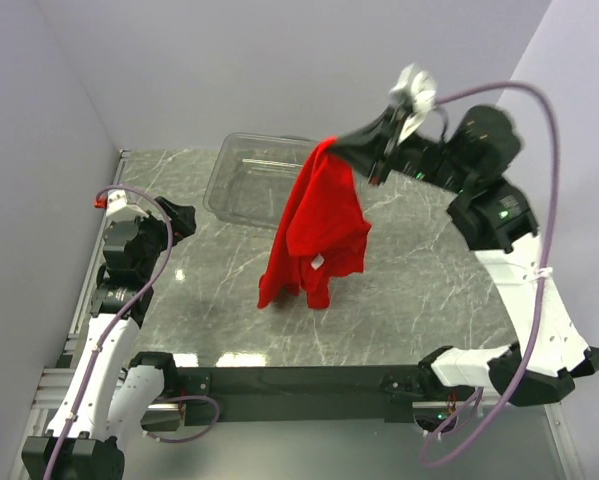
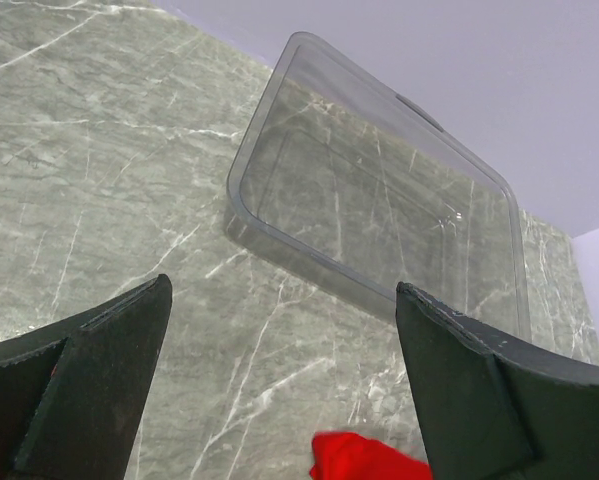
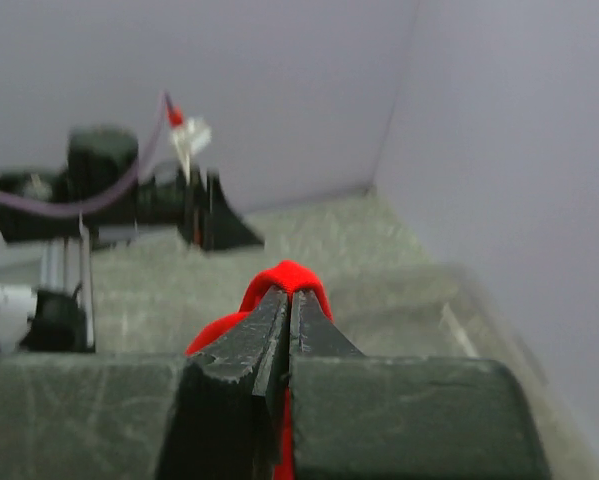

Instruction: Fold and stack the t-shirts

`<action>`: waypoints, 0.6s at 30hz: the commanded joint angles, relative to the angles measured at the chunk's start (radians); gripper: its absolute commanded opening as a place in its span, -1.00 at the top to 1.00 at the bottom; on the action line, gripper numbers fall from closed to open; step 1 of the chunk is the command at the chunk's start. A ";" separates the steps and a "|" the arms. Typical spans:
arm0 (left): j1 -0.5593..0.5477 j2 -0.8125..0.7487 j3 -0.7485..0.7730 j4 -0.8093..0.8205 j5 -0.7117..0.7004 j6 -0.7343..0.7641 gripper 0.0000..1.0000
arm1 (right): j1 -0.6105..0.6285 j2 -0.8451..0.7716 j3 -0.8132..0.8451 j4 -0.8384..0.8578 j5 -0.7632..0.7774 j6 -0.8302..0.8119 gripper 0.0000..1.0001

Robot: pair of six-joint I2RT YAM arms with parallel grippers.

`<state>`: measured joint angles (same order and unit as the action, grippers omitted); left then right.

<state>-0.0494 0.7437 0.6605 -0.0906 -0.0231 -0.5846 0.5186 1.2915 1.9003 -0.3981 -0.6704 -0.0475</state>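
Top external view shows your right gripper [image 1: 331, 148] pinched shut on a bunched bit of the red t-shirt [image 1: 317, 225], which dangles over mid-table [image 1: 429, 285] near the clear bin [image 1: 241, 180] at the far edge, while your left gripper [image 2: 284, 290] is wide open and empty, so a fast swing could probably slip it loose.
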 commanded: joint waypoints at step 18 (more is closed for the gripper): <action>-0.001 0.108 0.067 0.083 0.123 -0.011 -0.99 | -0.101 -0.233 -0.831 0.130 0.166 -0.255 -0.93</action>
<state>-0.0494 0.8253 0.6743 -0.0761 0.0395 -0.5735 0.4740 1.0519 1.0817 -0.3775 -0.5201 -0.3347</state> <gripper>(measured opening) 0.995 0.965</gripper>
